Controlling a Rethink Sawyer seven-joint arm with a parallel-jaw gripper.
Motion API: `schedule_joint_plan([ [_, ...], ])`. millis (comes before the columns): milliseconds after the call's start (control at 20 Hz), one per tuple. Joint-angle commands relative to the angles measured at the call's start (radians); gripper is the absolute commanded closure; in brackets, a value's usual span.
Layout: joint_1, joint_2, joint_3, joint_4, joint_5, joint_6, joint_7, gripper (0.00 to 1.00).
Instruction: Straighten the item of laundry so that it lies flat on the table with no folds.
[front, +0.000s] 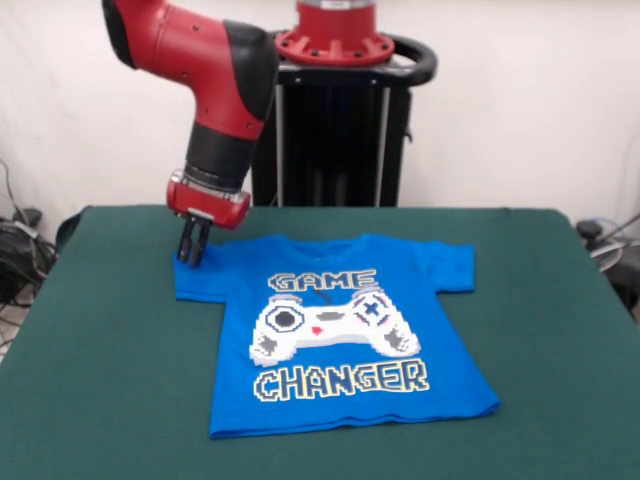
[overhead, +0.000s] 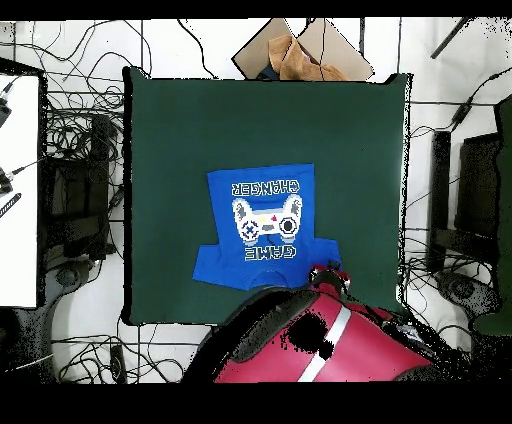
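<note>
The bright blue T-shirt (front: 340, 330) lies print-up on the dark green table (front: 100, 380), mostly spread out, with the words "GAME CHANGER" and the controller print showing. My gripper (front: 192, 258) slants down at the far corner of the shirt's left sleeve (front: 198, 280), its fingers close together and pinching the sleeve's edge at table level. In the overhead view the shirt (overhead: 258, 225) lies near the middle of the table (overhead: 170, 130). There the gripper (overhead: 325, 271) sits at the shirt's lower right, and the red arm lies just below that sleeve.
The black pedestal (front: 335, 130) stands behind the table's far edge. A brown cardboard piece with a crumpled cloth (overhead: 300, 55) lies just past the table's edge, opposite the robot. Cables run on the floor around the table.
</note>
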Motion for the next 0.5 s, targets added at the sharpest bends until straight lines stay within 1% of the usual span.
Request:
schedule_joint_plan([
  [50, 0.092, 0.078, 0.036, -0.098, 0.090, -0.054, 0.106, 1.00],
  [200, 0.134, 0.105, -0.019, -0.102, 0.140, -0.108, 0.095, 1.00],
  [300, 0.149, 0.113, -0.036, -0.102, 0.155, -0.110, 0.096, 1.00],
  [400, 0.159, 0.117, -0.046, -0.101, 0.163, -0.106, 0.098, 1.00],
  [500, 0.155, 0.116, -0.042, -0.105, 0.153, -0.097, 0.099, 1.00],
])
